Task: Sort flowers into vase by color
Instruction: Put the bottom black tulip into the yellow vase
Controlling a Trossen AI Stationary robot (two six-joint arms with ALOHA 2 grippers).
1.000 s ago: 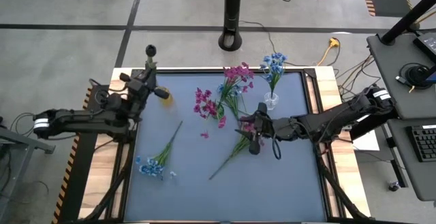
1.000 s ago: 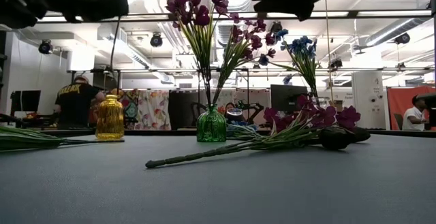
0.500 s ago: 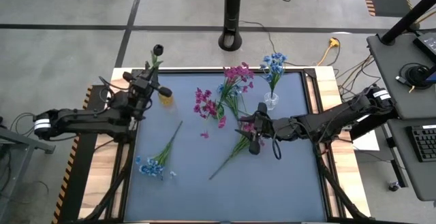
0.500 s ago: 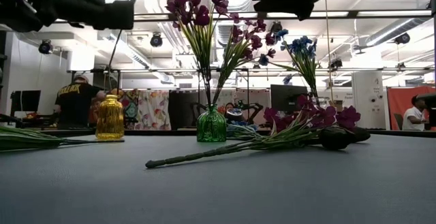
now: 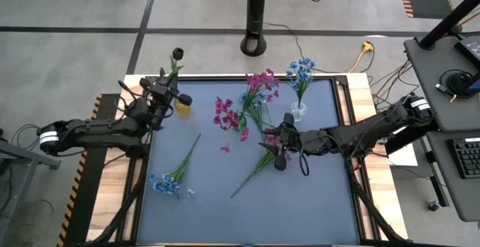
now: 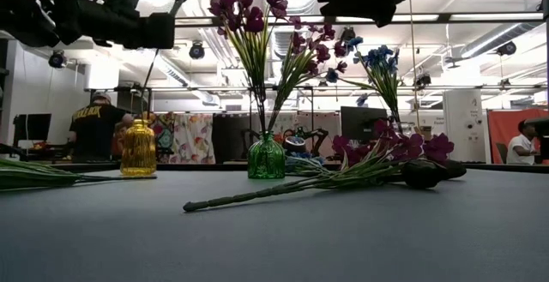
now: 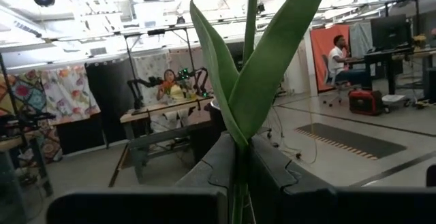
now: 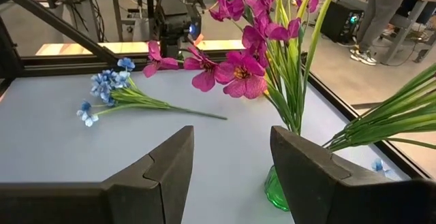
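Observation:
My left gripper [image 5: 166, 94] is shut on a dark-budded flower [image 5: 178, 52] and holds it in the air just beside the yellow vase [image 5: 181, 110] at the table's far left. In the low view the thin stem [image 6: 147, 72] slants down toward that vase [image 6: 138, 148]. A green vase [image 6: 266, 158] holds magenta flowers [image 5: 262, 81], and a clear vase [image 5: 298, 112] holds blue ones [image 5: 301, 68]. My right gripper [image 5: 274, 146] hangs open above a magenta sprig [image 5: 255, 169] lying on the mat. A blue sprig [image 5: 168, 182] lies near the left. My left gripper pinches the dark flower's green stem where the leaves spring from it [image 7: 240, 154], between its two fingers. The fingers come roughly level from the table's left and lie across the stem. The flower is lifted clear and tilted, bud up, with its lower stem hanging over the yellow vase.
A black post [image 5: 256, 14] stands on the floor beyond the table's far edge. The mat's near edge is bare. In the room behind, a person in a dark shirt [image 6: 93, 128] stands at a bench.
My left gripper has carried the dark flower toward the table's right and a little down, closer to the yellow vase. The bud has swung rightward with it and the stem now slants more over the vase.

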